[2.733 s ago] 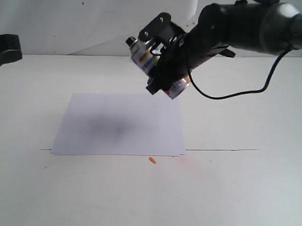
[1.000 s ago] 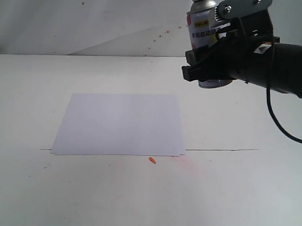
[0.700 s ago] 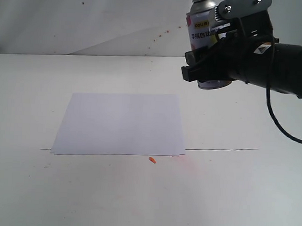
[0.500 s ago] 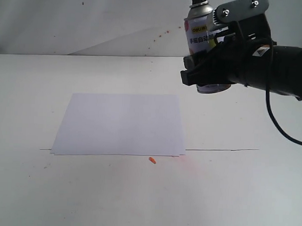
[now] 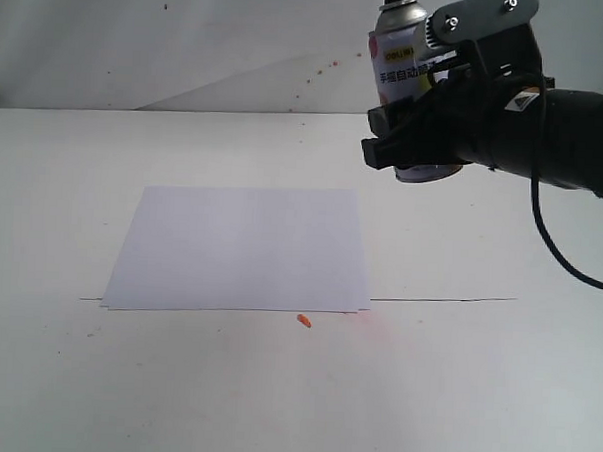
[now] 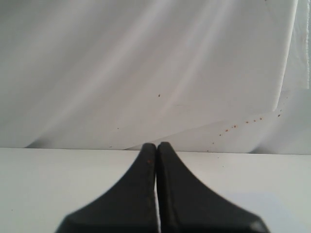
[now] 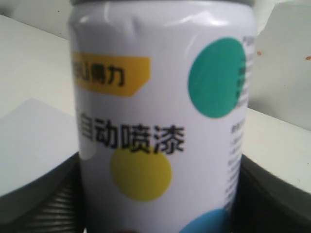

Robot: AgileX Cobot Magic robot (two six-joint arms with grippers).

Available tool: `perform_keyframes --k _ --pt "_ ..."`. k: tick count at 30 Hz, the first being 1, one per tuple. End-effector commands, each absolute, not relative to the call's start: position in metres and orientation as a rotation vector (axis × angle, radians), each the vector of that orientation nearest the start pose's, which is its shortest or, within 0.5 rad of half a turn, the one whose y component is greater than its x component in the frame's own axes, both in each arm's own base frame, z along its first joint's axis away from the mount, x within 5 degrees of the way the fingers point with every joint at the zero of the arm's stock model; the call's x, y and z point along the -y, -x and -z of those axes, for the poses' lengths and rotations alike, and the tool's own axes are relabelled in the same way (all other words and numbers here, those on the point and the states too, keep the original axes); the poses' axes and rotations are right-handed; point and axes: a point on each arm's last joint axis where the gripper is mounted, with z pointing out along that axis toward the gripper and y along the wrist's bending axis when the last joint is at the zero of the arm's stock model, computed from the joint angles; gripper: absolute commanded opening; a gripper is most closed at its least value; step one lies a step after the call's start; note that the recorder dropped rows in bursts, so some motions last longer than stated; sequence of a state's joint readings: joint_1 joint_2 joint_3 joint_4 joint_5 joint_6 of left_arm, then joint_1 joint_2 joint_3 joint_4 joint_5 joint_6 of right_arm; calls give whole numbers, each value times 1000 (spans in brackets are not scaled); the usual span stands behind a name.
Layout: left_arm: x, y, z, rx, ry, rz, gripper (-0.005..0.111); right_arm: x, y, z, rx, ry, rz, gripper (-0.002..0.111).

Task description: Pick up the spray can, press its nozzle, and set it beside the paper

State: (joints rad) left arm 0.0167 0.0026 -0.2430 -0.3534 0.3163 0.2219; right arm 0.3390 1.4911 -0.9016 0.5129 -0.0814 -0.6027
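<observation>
The right gripper point(image 5: 417, 141) clamps the cylindrical spray can point(image 5: 399, 65) upright (glossy white label, silver shoulder), clear of the flat paper point(image 5: 240, 248); the left gripper point(image 6: 156, 162) has its fingers pressed together

White table point(image 5: 274, 405): matte, evenly lit.
Orange fragment point(image 5: 303, 320): tiny, lying about mid-width, roughly halfway between the far and front edges.
Pink stain point(image 5: 379, 335): faint smear just right of the fragment.
Thin dark line point(image 5: 448, 299): runs parallel to the front edge, from mid-table toward the right edge, stopping short of it.
Backdrop point(image 5: 139, 39): wrinkled white sheet along the far edge. Orange specks point(image 5: 321, 69) dot it; one dark speck point(image 5: 165, 7) sits higher up.
</observation>
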Motion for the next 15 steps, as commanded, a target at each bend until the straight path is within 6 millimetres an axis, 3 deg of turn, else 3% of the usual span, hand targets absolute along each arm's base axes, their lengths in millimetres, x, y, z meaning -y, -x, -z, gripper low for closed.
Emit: perform_keyframes --k 1,10,15 --pt "9 -39 -264 -1551 15 164 0 -104 -311 -280 -1885 402 -82 0" --pt "9 -39 -264 -1551 15 164 0 -90 -312 -295 -1821 287 -180 0" --pt "9 -39 -264 -1551 15 164 0 -80 -327 -279 -1835 209 -214 0"
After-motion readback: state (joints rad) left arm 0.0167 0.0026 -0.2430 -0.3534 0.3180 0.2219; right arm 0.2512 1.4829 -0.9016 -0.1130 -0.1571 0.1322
